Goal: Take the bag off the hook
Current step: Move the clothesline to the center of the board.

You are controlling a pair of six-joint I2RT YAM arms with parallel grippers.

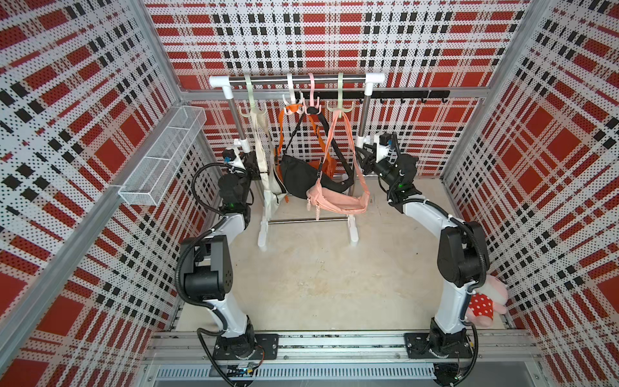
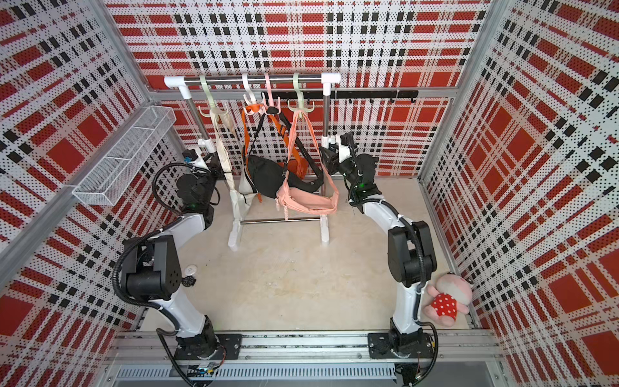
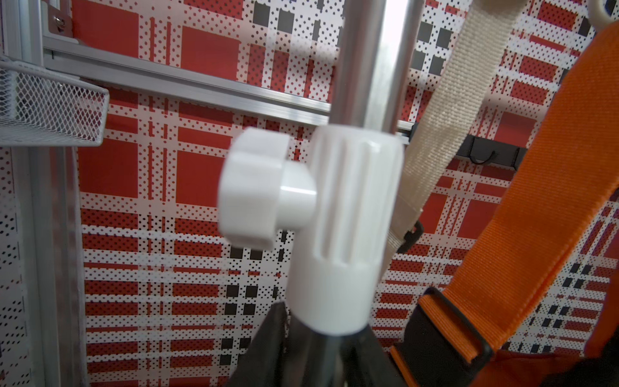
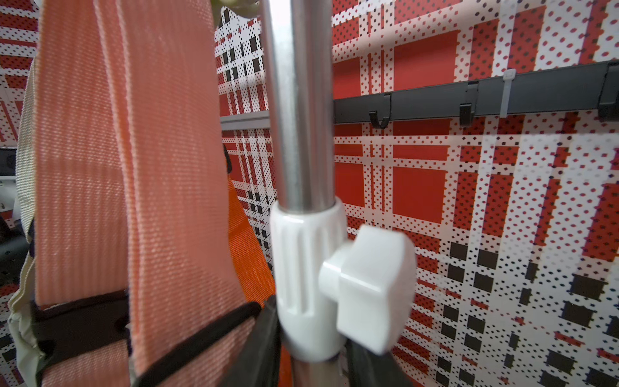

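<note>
on the rack (image 1: 268, 80) at 12 o'clock, hooks (image 1: 312, 88) hold a cream bag (image 1: 270, 196), black bag (image 1: 298, 172) and pink bag (image 1: 338, 202); the orange bag (image 1: 330, 166) is mostly hidden behind them. wrist views alone show the grips: left gripper (image 3: 318, 335) clamps the left post (image 3: 368, 60), right gripper (image 4: 311, 348) the right post (image 4: 298, 100). in a top view the right arm (image 1: 459, 258) half covers the plush toy (image 1: 480, 303) at 4 o'clock.

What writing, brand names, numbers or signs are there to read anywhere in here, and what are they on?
No readable text anywhere: the pink bag, black bag, rack, wire basket and stuffed toy show no words, numbers or logos. The wall carries only a plaid pattern.
</note>
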